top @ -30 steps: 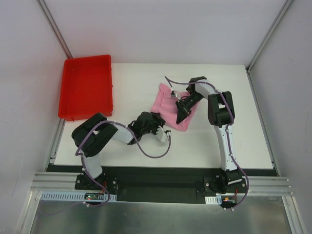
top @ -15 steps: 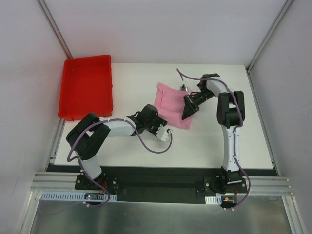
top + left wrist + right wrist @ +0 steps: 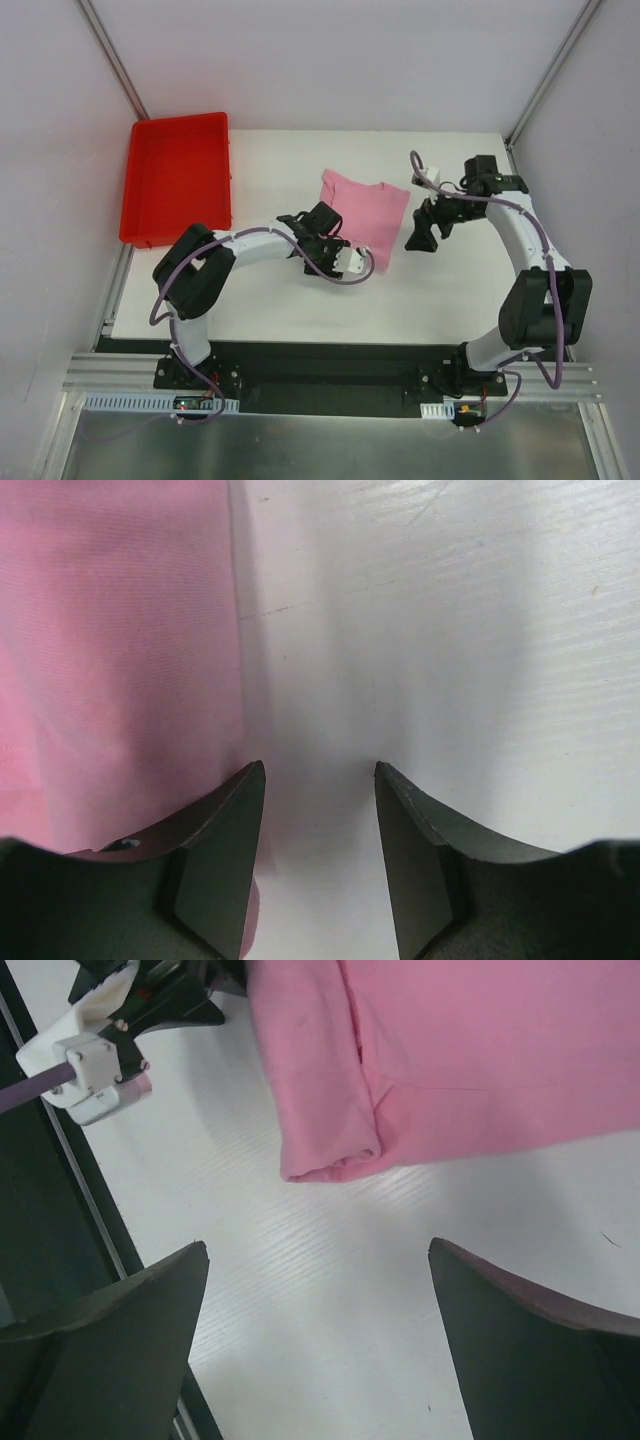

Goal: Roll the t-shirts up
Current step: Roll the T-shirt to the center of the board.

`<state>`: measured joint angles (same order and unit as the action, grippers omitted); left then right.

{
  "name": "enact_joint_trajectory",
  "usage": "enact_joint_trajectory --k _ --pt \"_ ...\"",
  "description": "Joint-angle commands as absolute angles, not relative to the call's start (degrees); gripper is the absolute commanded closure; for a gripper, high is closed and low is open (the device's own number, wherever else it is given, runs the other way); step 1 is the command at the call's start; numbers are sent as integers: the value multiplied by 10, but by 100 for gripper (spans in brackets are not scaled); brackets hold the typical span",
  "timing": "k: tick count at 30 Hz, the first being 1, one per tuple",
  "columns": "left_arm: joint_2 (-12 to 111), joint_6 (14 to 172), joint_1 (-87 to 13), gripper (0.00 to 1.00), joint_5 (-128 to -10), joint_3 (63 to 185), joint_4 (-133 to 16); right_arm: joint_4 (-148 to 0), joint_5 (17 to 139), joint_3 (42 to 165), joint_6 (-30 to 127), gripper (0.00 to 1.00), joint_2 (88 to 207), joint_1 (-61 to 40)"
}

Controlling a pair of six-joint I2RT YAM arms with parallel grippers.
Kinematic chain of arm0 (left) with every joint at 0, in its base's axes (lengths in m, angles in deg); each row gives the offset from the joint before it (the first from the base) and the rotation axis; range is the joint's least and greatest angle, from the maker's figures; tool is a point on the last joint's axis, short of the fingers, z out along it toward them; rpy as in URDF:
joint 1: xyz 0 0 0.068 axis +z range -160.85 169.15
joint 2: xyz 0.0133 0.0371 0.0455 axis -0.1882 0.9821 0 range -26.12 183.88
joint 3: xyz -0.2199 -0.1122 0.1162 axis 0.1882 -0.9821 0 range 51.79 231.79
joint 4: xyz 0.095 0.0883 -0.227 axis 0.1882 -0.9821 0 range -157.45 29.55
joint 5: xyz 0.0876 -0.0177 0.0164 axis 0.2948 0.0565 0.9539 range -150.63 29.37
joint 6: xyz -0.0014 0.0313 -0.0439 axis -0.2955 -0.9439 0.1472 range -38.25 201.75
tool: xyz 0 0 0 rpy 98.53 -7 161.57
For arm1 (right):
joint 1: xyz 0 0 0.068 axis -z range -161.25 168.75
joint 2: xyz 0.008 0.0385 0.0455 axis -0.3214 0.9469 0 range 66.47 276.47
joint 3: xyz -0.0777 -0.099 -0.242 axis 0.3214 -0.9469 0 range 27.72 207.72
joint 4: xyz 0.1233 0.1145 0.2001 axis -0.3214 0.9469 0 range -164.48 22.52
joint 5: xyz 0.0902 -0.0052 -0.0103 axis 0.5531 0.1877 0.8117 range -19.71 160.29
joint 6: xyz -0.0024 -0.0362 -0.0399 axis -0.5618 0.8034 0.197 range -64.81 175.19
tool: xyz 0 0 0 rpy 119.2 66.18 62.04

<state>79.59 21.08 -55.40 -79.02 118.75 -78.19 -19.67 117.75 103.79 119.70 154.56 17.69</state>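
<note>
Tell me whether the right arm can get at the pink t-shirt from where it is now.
Probably yes. The right claw is open and hangs just off the pink t-shirt's edge, with only bare white table between them, so nothing visible blocks its way in.

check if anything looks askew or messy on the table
The pink t-shirt lies skewed to the table edges, and its corner beside the left gripper is bunched into a loose, uneven curl. Both that and the right gripper are open, holding nothing.
</note>
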Motion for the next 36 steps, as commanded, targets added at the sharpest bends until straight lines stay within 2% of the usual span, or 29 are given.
enact_joint_trajectory --k 1,7,10,12,14,18,24,36 --pt "803 243 -552 52 -800 1208 -828 -265 1157 972 1237 4 1561 127" --pt "791 266 -550 51 -800 1207 -850 -347 1126 933 1237 4 1571 102" --pt "778 280 -545 51 -801 1196 -851 -418 1092 890 1238 4 1523 98" --pt "776 287 -545 51 -804 1194 -851 -537 1067 807 1230 4 1447 91" --pt "779 288 -545 51 -804 1196 -851 -591 1038 765 1234 4 1415 70" --pt "785 303 -540 51 -818 1203 -851 -566 1034 776 1212 4 1428 36" --pt "794 355 -520 50 -853 1231 -864 -602 1044 756 1200 4 1431 -18" --pt "802 406 -500 50 -894 1243 -867 -655 1013 764 1185 4 1513 -61"
